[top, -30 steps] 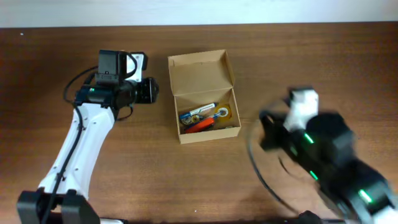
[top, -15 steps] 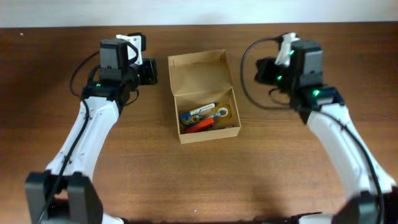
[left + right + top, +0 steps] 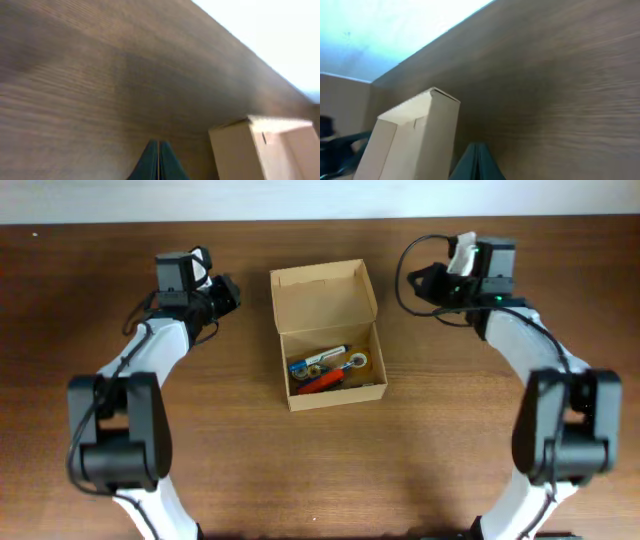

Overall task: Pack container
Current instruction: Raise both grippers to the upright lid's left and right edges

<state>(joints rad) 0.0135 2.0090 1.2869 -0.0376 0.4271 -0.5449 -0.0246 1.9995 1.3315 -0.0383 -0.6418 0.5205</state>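
Left gripper (image 3: 158, 154), right gripper (image 3: 478, 155): fingers pressed together, held nothing; flanked container (image 3: 322, 302), lid raised, on table (image 3: 300, 470).

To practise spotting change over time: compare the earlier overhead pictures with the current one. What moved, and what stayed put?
The right arm swung up from the lower right; the right claw, shut throughout, now sits beside the open lid of the container. The left claw shifted slightly farther back and closed on nothing. The container, with pens and tape roll inside, stayed put.

Robot lab: wooden table (image 3: 320, 480), 2 arms (image 3: 150, 358) (image 3: 517, 345)
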